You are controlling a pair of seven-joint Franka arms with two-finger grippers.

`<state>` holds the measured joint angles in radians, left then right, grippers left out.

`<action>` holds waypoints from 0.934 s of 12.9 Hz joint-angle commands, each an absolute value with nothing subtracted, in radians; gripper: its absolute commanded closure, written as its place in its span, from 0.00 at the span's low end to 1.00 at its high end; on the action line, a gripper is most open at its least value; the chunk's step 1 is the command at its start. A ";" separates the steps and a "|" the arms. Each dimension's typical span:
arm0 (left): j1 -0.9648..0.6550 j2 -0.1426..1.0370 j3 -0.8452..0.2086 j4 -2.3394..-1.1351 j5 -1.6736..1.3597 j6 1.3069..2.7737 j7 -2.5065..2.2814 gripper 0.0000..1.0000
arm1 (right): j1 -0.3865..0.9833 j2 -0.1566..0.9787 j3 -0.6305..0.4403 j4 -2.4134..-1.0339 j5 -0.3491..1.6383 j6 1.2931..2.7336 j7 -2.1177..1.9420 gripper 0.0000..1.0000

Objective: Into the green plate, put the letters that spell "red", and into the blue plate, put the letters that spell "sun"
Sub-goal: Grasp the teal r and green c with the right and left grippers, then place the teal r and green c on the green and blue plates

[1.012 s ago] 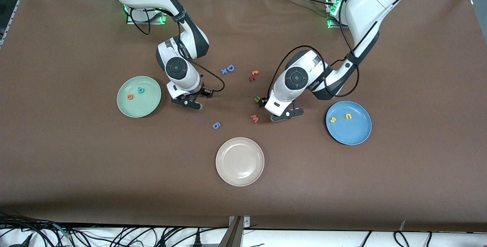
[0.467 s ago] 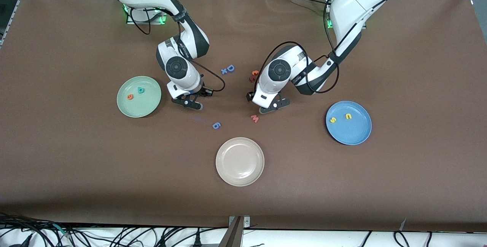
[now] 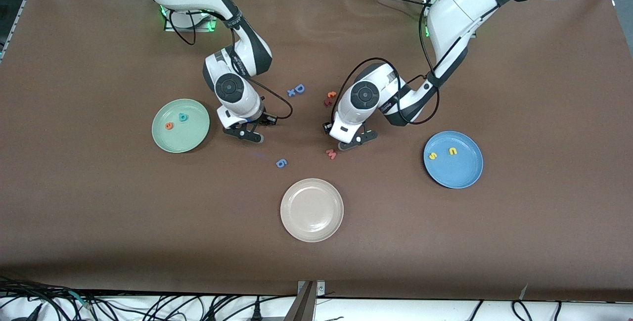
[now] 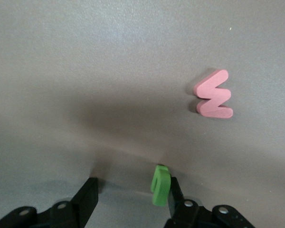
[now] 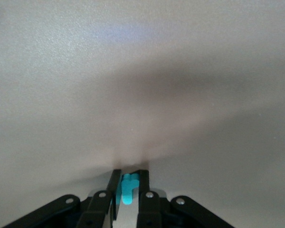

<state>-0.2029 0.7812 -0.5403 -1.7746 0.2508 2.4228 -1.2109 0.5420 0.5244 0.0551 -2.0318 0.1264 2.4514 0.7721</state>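
At frame centre, dark green foam "n" (image 4: 160, 185): on the brown table (image 3: 99, 212), standing on edge against one finger of the left gripper (image 3: 353, 140); hidden under that gripper in the front view.
Left gripper (image 4: 128, 194): low at the table, fingers apart, the second finger clear of the "n".
Thin teal foam "r" (image 5: 127, 187): pinched between the fingers of the right gripper (image 5: 128, 183).
Right gripper (image 3: 243, 133): clamped on the "r", down by the table just beside the green plate.
Round mint-green plate (image 3: 190, 135): mid-frame toward the right arm's end, holding the orange "e" (image 3: 169, 125) and teal "d" (image 3: 183, 117).
Round blue plate (image 3: 457, 170): mid-frame toward the left arm's end, holding the yellow "s" (image 3: 433, 156) and yellow "u" (image 3: 452, 151).
Pink "w" (image 3: 331, 153): just below the left gripper in the frame.
Blue "6" piece (image 3: 281, 163): between the grippers, lower.
Beige plate (image 3: 311, 209): lower centre.
Blue capital "D" (image 3: 296, 89), red and orange pair (image 3: 330, 98): upper centre.
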 commanded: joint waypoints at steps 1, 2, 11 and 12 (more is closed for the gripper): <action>-0.216 0.795 -0.531 -1.766 0.268 2.448 -1.232 0.33 | 0.545 0.470 0.051 -2.031 0.109 2.370 0.767 0.91; -0.219 0.796 -0.529 -1.766 0.268 2.448 -1.232 0.33 | 0.542 0.456 0.045 -2.022 0.109 2.334 0.764 0.91; -0.216 0.787 -0.529 -1.761 0.268 2.444 -1.229 1.00 | 0.526 0.417 -0.273 -1.927 0.110 2.023 0.219 0.91; -0.212 0.782 -0.531 -1.761 0.268 2.439 -1.229 1.00 | 0.503 0.442 -0.285 -1.927 0.113 2.037 0.159 0.91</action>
<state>-0.2062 0.7812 -0.5412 -1.7672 0.2510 2.4432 -1.2122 0.5271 0.3992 -0.2639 -1.9271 0.1194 2.0227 0.2604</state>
